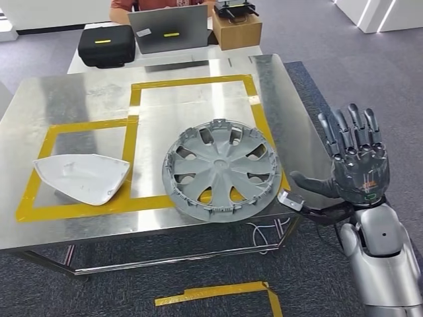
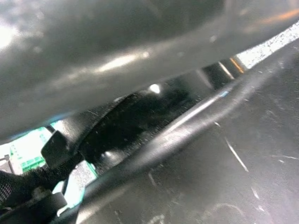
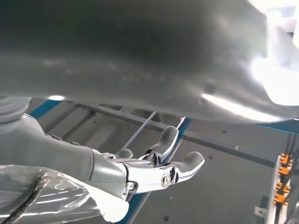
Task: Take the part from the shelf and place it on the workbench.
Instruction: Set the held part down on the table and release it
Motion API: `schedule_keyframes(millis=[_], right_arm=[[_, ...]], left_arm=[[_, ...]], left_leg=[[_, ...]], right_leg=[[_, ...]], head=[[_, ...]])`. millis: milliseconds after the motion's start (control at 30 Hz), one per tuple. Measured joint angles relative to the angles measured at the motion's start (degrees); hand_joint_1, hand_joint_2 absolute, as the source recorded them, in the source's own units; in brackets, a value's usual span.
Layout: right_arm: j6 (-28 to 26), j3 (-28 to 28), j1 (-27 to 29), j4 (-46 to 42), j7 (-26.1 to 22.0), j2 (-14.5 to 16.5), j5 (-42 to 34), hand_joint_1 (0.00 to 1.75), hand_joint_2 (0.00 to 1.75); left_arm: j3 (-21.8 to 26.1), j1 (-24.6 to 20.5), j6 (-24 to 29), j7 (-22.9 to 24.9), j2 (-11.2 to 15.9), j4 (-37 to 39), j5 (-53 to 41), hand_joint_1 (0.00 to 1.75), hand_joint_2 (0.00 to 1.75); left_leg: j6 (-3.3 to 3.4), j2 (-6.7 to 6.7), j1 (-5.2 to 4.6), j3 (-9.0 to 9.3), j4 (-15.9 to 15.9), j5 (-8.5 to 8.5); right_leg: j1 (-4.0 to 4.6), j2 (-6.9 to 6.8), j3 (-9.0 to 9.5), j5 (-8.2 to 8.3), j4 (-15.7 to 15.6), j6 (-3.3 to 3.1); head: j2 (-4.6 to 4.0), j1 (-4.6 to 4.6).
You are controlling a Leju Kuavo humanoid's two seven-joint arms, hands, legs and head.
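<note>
Now grey spoked plastic wheel cover [image 1: 221, 169] lies flat on brushed-metal desk [image 1: 75, 92]; right robot hand [image 1: 357, 162] empty, fingers spread; left unclear.

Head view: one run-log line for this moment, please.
wheel cover: on workbench, overhanging near edge | white part: on workbench | right hand: open, raised beside bench, empty | left hand: state unclear

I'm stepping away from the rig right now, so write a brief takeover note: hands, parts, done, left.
Right hand: raised beside the table's right edge, fingers spread, holding nothing.
Left hand: its state cannot be told.
Grey plastic wheel cover lies flat on the steel workbench, overlapping the yellow tape near the front edge.
White curved shell part lies to its left inside the taped area.
Done: both parts are on the bench.
Left: seemingly nothing; lower the arm.
</note>
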Motion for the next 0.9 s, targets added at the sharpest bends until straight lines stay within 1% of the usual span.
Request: schedule_keyframes(millis=[33, 100, 133, 167, 200, 233, 267, 300, 333, 367, 400, 433, 467, 500, 533, 567, 600, 633, 667, 700, 733, 767, 800, 833, 867, 900], right_arm=[[0.0, 0.0, 0.0, 0.0, 0.0, 0.0, 0.0, 0.00, 0.00], [0.0, -0.1, 0.1, 0.0, -0.1, 0.1, 0.0, 0.00, 0.00], [0.0, -0.1, 0.1, 0.0, -0.1, 0.1, 0.0, 0.00, 0.00], [0.0, -0.1, 0.1, 0.0, -0.2, 0.1, 0.0, 0.00, 0.00], [0.0, -0.1, 0.2, 0.0, -0.2, 0.1, 0.0, 0.00, 0.00], [0.0, -0.2, 0.2, 0.0, -0.2, 0.1, 0.0, 0.00, 0.00], [0.0, -0.2, 0.2, 0.0, -0.2, 0.1, 0.0, 0.00, 0.00], [0.0, -0.3, 0.2, 0.0, -0.2, 0.1, 0.0, 0.00, 0.00], [0.0, -0.3, 0.2, 0.0, -0.2, 0.2, 0.0, 0.00, 0.00], [0.0, -0.3, 0.2, 0.0, -0.2, 0.2, 0.0, 0.00, 0.00], [0.0, -0.3, 0.2, 0.0, -0.2, 0.2, 0.0, 0.00, 0.00], [0.0, -0.3, 0.2, 0.1, -0.2, 0.2, 0.0, 0.00, 0.00], [0.0, -0.4, 0.2, 0.1, -0.2, 0.2, 0.0, 0.00, 0.00], [0.0, -0.5, 0.3, 0.1, -0.1, 0.2, 0.0, 0.00, 0.00], [0.0, -0.6, 0.4, 0.1, -0.1, 0.2, 0.0, 0.00, 0.00], [0.0, -0.8, 0.5, 0.2, 0.0, 0.2, 0.0, 0.00, 0.00], [0.0, -0.9, 0.6, 0.2, 0.0, 0.2, 0.0, 0.00, 0.00], [0.0, -1.1, 0.8, 0.3, 0.1, 0.2, 0.0, 0.00, 0.00], [0.0, -1.1, 1.0, 0.3, 0.1, 0.2, 0.0, 0.00, 0.00], [0.0, -1.2, 1.2, 0.3, 0.1, 0.2, 0.0, 0.00, 0.00], [0.0, -1.3, 1.2, 0.4, 0.1, 0.2, 0.0, 0.00, 0.00], [0.0, -1.3, 1.2, 0.4, 0.1, 0.2, 0.0, 0.00, 0.00], [0.0, -1.3, 1.2, 0.4, 0.3, 0.2, 0.0, 0.00, 0.00], [0.0, -1.4, 1.3, 0.4, 0.7, 0.2, 0.0, 0.00, 0.00], [0.0, -1.5, 1.6, 0.4, 1.6, 0.2, 0.0, 0.00, 0.00], [0.0, -1.6, 2.1, 0.4, 3.0, 0.2, 0.0, 0.00, 0.00]], left_arm=[[0.0, 0.0, 0.0, 0.0, 0.0, 0.0, 0.0, 0.00, 0.00], [0.1, 0.0, 0.0, 0.0, 0.0, 0.0, 0.0, 0.00, 0.00], [0.1, 0.0, 0.0, 0.0, 0.0, 0.0, 0.0, 0.00, 0.00], [0.1, 0.0, 0.0, 0.0, 0.0, 0.0, 0.0, 0.00, 0.00], [0.1, 0.0, 0.0, 0.0, 0.0, 0.0, 0.0, 0.00, 0.00], [0.1, 0.0, 0.0, 0.0, 0.0, 0.0, 0.0, 0.00, 0.00], [0.1, -0.1, 0.0, 0.0, 0.0, 0.0, 0.0, 0.00, 0.00], [0.1, -0.1, 0.0, 0.0, 0.1, 0.0, 0.0, 0.00, 0.00], [0.1, -0.2, 0.0, 0.0, 0.1, 0.0, 0.0, 0.00, 0.00], [0.1, -0.3, 0.1, 0.0, 0.1, 0.0, 0.0, 0.00, 0.00], [0.1, -0.3, 0.1, 0.0, 0.1, 0.0, 0.0, 0.00, 0.00], [0.1, -0.3, 0.1, 0.0, 0.0, 0.0, 0.0, 0.00, 0.00], [0.1, -0.3, 0.1, 0.0, 0.0, 0.0, 0.0, 0.00, 0.00], [0.1, -0.3, 0.1, 0.0, 0.0, 0.0, 0.0, 0.00, 0.00], [0.1, -0.3, 0.1, 0.0, 0.0, 0.1, 0.0, 0.00, 0.00], [0.1, -0.3, 0.1, 0.0, -0.1, 0.1, 0.0, 0.00, 0.00], [0.1, -0.3, 0.1, 0.0, -0.1, 0.1, 0.0, 0.00, 0.00], [0.1, -0.3, 0.1, 0.0, -0.1, 0.1, 0.0, 0.00, 0.00], [0.1, -0.3, 0.1, 0.0, -0.1, 0.1, 0.0, 0.00, 0.00], [0.1, -0.2, 0.1, 0.0, -0.1, 0.1, 0.0, 0.00, 0.00], [0.1, -0.2, 0.1, 0.0, -0.1, 0.1, 0.0, 0.00, 0.00], [0.1, -0.3, 0.1, 0.0, -0.1, 0.1, 0.0, 0.00, 0.00], [0.1, -0.3, 0.1, 0.0, -0.1, 0.1, 0.0, 0.00, 0.00], [0.1, -0.3, 0.2, 0.0, -0.1, 0.1, 0.0, 0.00, 0.00], [0.1, -0.3, 0.2, 0.0, -0.1, 0.1, 0.0, 0.00, 0.00], [0.1, -0.3, 0.2, 0.0, -0.1, 0.1, 0.1, 0.00, 0.00]], left_leg=[[-0.17, -0.02, 0.04, -0.95, 2.5, -2.19], [-0.29, -0.04, 0.01, -3.40, 10.2, -7.35], [-0.17, -0.04, -0.06, -4.14, 13.5, -8.88], [0.11, -0.06, -0.19, -4.07, 15.0, -9.27], [0.57, -0.07, -0.38, -3.02, 14.4, -8.59], [1.25, -0.11, -0.68, -0.91, 11.6, -7.10], [2.15, -0.21, -1.10, 1.91, 7.4, -5.60], [3.04, -0.27, -1.47, 4.68, 2.9, -4.75], [3.53, -0.32, -1.82, 6.72, -0.5, -4.20], [3.78, -0.35, -2.11, 7.84, -2.6, -4.10], [3.74, -0.32, -2.27, 8.05, -3.3, -4.03], [3.66, -0.29, -2.36, 7.83, -3.6, -3.43], [3.80, -0.17, -2.31, 7.65, -4.0, -2.82], [4.03, -0.05, -2.20, 7.29, -4.4, -2.06], [4.24, 0.08, -2.04, 6.77, -4.8, -1.26], [4.39, 0.19, -1.94, 6.07, -4.9, -0.55], [4.51, 0.21, -1.92, 5.17, -4.8, 0.12], [4.48, 0.24, -1.92, 4.24, -4.8, 0.78], [4.40, 0.30, -1.91, 3.26, -4.6, 1.42], [4.29, 0.36, -1.89, 2.30, -4.4, 1.98], [4.12, 0.42, -1.84, 1.35, -4.1, 2.48], [3.91, 0.46, -1.78, 0.49, -3.7, 2.88], [3.64, 0.45, -1.81, -0.29, -3.2, 3.22], [3.35, 0.45, -1.85, -0.90, -2.7, 3.52], [3.07, 0.43, -1.92, -1.29, -2.3, 3.88], [2.82, 0.40, -1.97, -1.52, -2.1, 4.28]], right_leg=[[0.05, -0.05, -0.50, 0.40, 0.0, -0.52], [0.42, -0.08, -1.62, 1.22, 0.0, -1.17], [0.67, -0.09, -2.21, 1.65, 0.1, -1.33], [0.95, -0.08, -2.78, 2.09, 0.1, -1.45], [1.24, -0.06, -3.32, 2.52, 0.1, -1.56], [1.55, 0.00, -3.83, 2.96, 0.1, -1.63], [1.78, 0.06, -4.25, 3.39, 0.1, -1.67], [2.05, 0.11, -4.63, 3.81, 0.1, -1.63], [2.15, 0.09, -4.88, 4.26, 0.0, -1.48], [2.09, 0.03, -5.02, 4.68, 0.0, -1.27], [2.01, -0.05, -5.10, 5.12, -0.1, -0.99], [1.88, -0.12, -5.11, 5.60, -0.3, -0.66], [1.79, -0.12, -5.26, 5.52, -0.3, -0.40], [1.76, -0.11, -5.75, 4.50, 0.3, -0.14], [1.71, -0.09, -6.47, 2.50, 2.0, 0.14], [1.56, -0.07, -7.43, -0.36, 4.8, 0.36], [1.46, -0.08, -8.47, -3.19, 8.5, 0.65], [1.33, -0.10, -9.12, -5.01, 12.1, 0.93], [1.20, -0.10, -9.19, -5.52, 14.6, 1.20], [1.08, -0.12, -8.45, -4.79, 15.4, 1.42], [0.93, -0.16, -6.65, -3.20, 14.1, 1.62], [0.77, -0.21, -3.93, -1.72, 10.9, 1.79], [0.69, -0.26, -0.61, -1.33, 6.6, 1.92], [0.71, -0.22, 2.23, -1.56, 2.5, 1.77], [0.76, -0.24, 3.94, -2.18, -0.3, 1.50], [0.92, -0.21, 4.67, -2.80, -1.7, 1.10]], head=[[0.00, -0.17], [0.00, -0.42], [0.00, -0.48], [0.00, -0.49], [0.00, -0.49], [0.00, -0.50], [0.00, -0.50], [0.00, -0.47], [0.00, -0.43], [0.00, -0.45], [0.00, -0.48], [0.00, -0.54], [0.00, -0.63], [0.00, -0.62], [0.00, -0.60], [0.00, -0.59], [0.00, -0.53], [0.00, -0.51], [0.00, -0.52], [0.00, -0.51], [0.00, -0.52], [0.00, -0.52], [0.00, -0.49], [0.01, -0.51], [0.01, -0.51], [0.01, -0.54]])
